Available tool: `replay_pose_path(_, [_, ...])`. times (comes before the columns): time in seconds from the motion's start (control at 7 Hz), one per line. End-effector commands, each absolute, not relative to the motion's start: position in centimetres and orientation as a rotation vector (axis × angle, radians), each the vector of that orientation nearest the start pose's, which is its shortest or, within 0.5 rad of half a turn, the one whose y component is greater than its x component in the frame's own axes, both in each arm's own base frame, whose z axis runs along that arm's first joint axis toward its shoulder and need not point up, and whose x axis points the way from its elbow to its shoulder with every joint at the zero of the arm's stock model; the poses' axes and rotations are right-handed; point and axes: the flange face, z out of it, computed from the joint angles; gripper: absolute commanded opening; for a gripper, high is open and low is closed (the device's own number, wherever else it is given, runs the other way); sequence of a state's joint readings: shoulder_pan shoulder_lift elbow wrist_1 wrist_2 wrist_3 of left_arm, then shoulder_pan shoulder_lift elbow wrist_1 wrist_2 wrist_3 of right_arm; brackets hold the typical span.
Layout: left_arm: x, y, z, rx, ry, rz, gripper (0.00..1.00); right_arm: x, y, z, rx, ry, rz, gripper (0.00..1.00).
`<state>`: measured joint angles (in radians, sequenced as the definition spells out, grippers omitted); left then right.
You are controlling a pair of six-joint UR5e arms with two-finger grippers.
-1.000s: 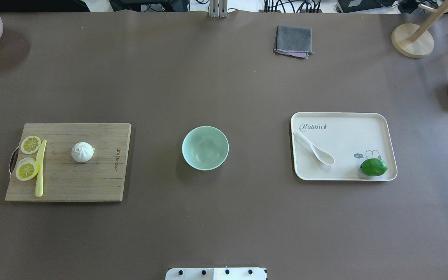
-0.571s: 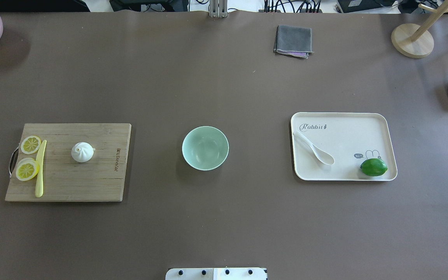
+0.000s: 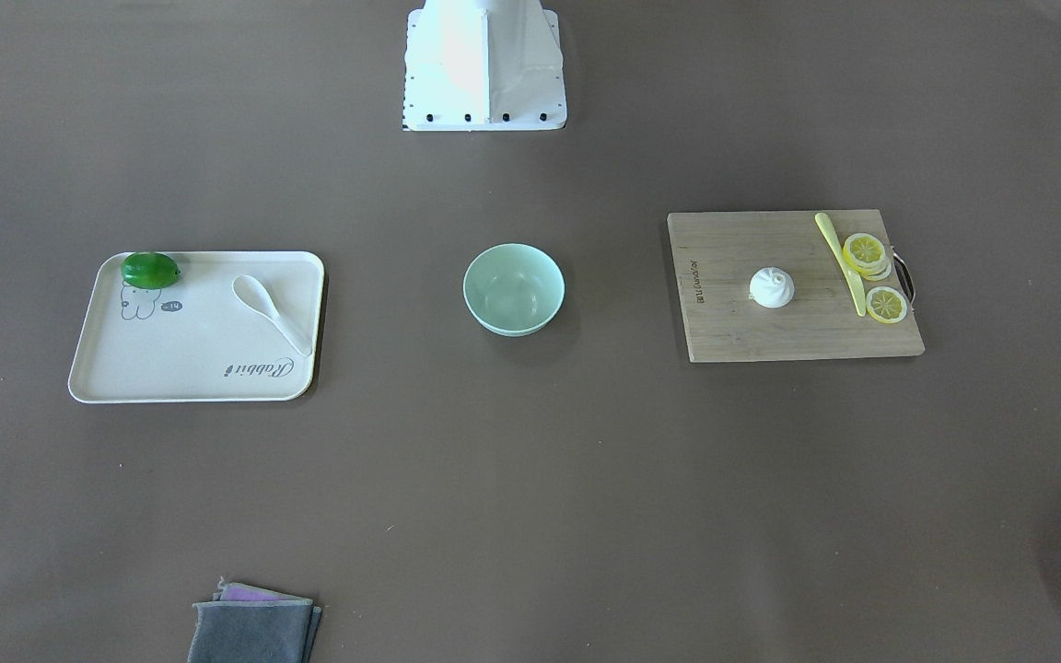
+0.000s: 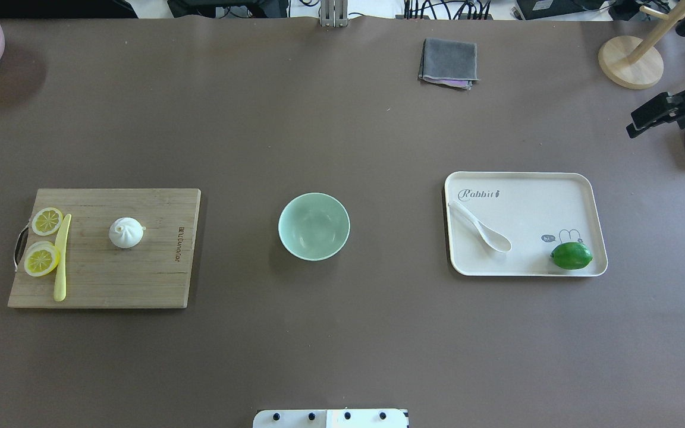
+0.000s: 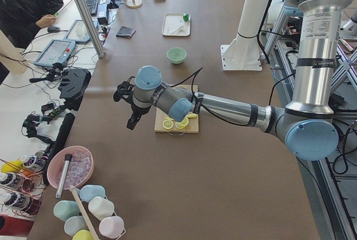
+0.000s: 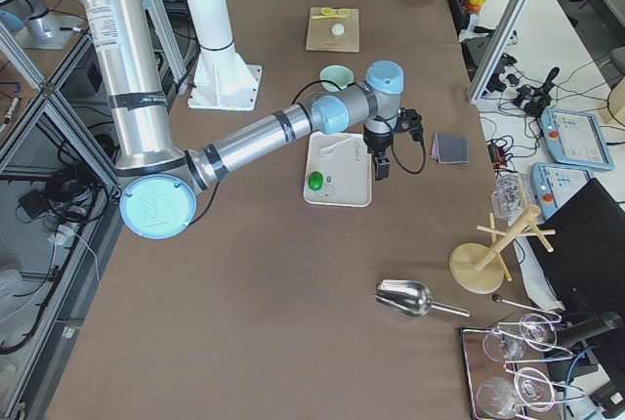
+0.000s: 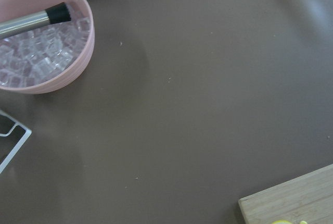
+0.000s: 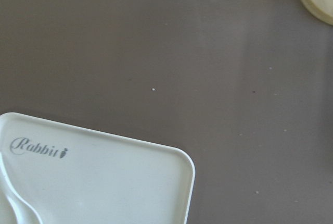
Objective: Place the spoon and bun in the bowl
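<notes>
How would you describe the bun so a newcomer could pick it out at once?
Find the wooden cutting board on the robot's left side. Near its middle sits the bun. It is the only white, round, pleated thing there; the lemon slices and knife at one end are yellow.

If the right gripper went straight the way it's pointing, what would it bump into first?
Probably the bare table, just past a corner of the tray. The right gripper points downward, and its wrist camera shows mostly brown tabletop ahead, though depth is hard to judge.
</notes>
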<state>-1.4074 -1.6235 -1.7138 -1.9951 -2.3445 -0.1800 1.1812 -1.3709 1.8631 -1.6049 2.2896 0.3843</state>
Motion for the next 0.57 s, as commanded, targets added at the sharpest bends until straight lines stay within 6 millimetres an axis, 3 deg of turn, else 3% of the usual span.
replay_pose_path(0.0, [6.2,-54.1,51.6,0.402,0.88,0.206,0.98,-21.4,-52.7,38.5,0.161,-0.866,-0.283,1.0])
replay_pose_path(0.29, [10.5,-53.1,50.8,0.471,0.921,0.308,0.98,-29.1,-51.3,37.6,0.305,-0.882,-0.37,0.99])
replay_pose_path(0.43, [10.7,-53.1,50.9,0.469,0.922,0.31,0.98,-32.5,-50.7,38.5,0.346,-0.893,-0.39,0.98])
